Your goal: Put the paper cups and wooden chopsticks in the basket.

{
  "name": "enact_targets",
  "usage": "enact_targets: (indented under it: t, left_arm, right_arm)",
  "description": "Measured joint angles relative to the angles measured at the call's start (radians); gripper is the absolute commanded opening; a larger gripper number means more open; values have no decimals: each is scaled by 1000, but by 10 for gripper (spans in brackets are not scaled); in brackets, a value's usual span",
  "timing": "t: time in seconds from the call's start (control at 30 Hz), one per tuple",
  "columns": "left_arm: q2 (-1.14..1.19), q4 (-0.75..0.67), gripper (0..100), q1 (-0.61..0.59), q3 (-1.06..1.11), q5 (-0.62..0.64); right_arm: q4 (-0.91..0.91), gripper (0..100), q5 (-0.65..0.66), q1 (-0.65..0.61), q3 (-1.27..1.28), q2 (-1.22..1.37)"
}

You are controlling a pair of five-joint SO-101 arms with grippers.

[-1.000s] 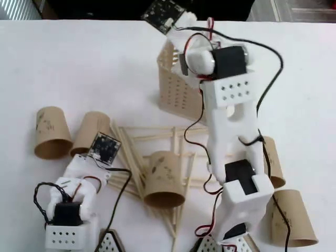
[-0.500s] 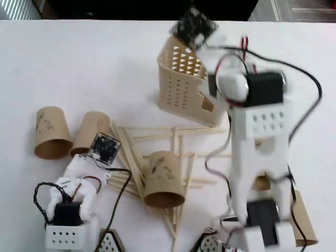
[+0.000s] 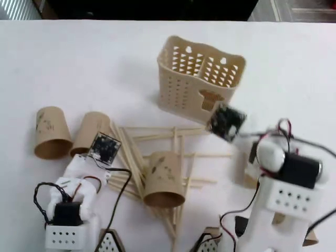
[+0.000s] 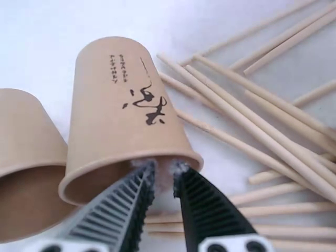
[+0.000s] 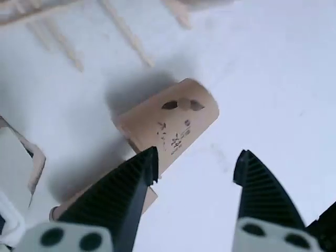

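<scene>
The left tool [image 4: 164, 169] is poised, slightly open, at the mouth of a paper cup [image 4: 126, 115] lying on its side toward the desk's [image 3: 79, 63] left edge. Both fingertips are in front of the mouth, probably because the thin wall gives the surest hold there. A neighbouring cup [image 4: 23, 136] lies just beside it, with wooden chopsticks [image 4: 252, 105] scattered on its other side. The right tool [image 5: 198, 155] hangs with its jaws spread wide over another cup [image 5: 168, 123] near the right edge, seemingly lined up to straddle it. The basket [image 3: 202, 79] stands upright toward the far edge, mouth up to receive things.
</scene>
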Motion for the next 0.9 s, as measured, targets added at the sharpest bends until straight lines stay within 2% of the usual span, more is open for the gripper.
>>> enact_targets:
  t: [0.23,0.53,0.6,0.73,0.9]
  left_arm:
    - [0,0,79,0,0,0]
    - [0,0,79,0,0,0]
    - [0,0,79,0,0,0]
    - [0,0,79,0,0,0]
    - [0,0,79,0,0,0]
  right_arm:
    - [-189,310,186,170,350,-167]
    - [-387,312,325,304,644,-272]
    - [-434,286,331,301,703,-281]
    - [-609,144,331,301,829,-282]
    - [-786,123,331,307,888,-293]
